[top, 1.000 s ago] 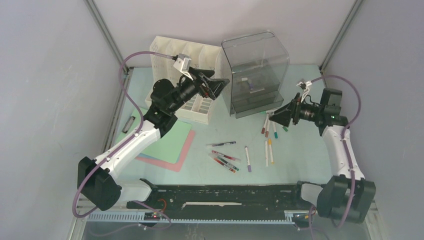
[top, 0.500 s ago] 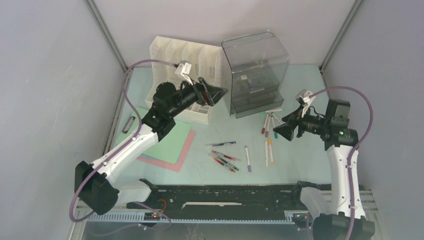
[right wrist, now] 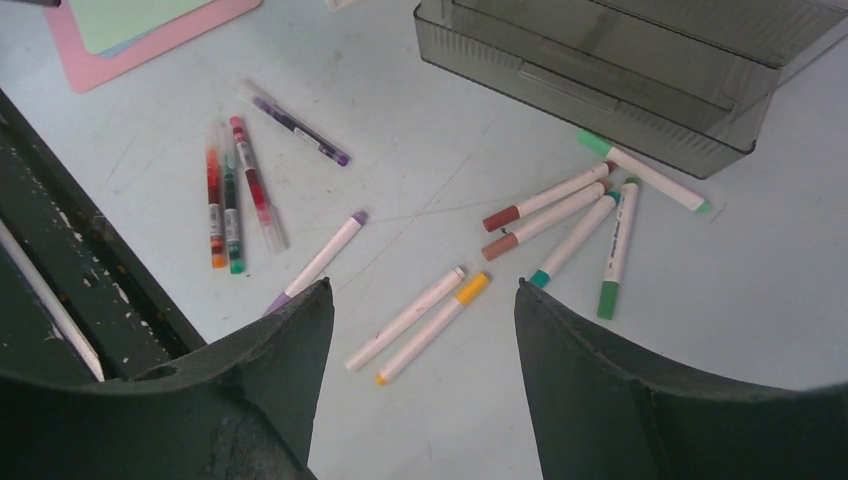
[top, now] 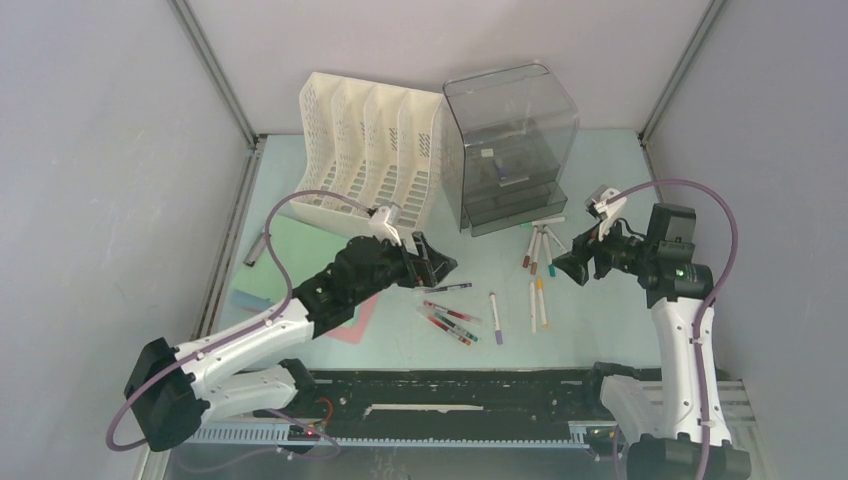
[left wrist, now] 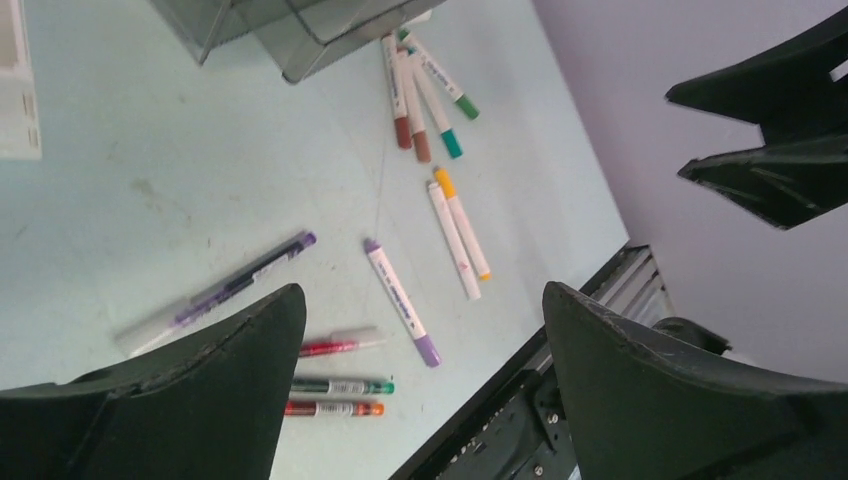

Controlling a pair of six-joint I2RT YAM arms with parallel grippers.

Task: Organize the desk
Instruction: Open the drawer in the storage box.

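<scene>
While both arms reach in over the desk surface (top: 610, 180), I take the scene from the near edge, where a long black rail (top: 440, 392) lies across the front between the two bases. That pale mint-green surface fills the cell floor from the rail back to the far wall, with grey walls on either side.

On the left side, a green sheet (top: 300, 245) lies on a pink sheet (right wrist: 100, 60), partly under my left arm. The left end effector (top: 445, 265) hangs over the middle, fingers spread wide with nothing between them. Through its wrist camera I see loose pens below the gap. Nearest are three thin pens (right wrist: 230, 195) side by side, with red, green and orange showing. A purple-capped marker (left wrist: 400, 300) lies just right of them, and a thin purple pen (left wrist: 215, 290) lies a little farther back.

The right end effector (top: 566, 266) points left from the right side, also wide open and holding nothing. Near it lies a pair of white markers (right wrist: 420, 320), one with a yellow cap, touching along their length. Beyond them is a fan of markers (right wrist: 560, 210), two brown-tipped and the rest green-tipped, the farthest just beside the front of a smoky grey drawer box (top: 510, 130).

Left of that box and touching it, a white file rack (top: 360, 130) stands against the far wall.
</scene>
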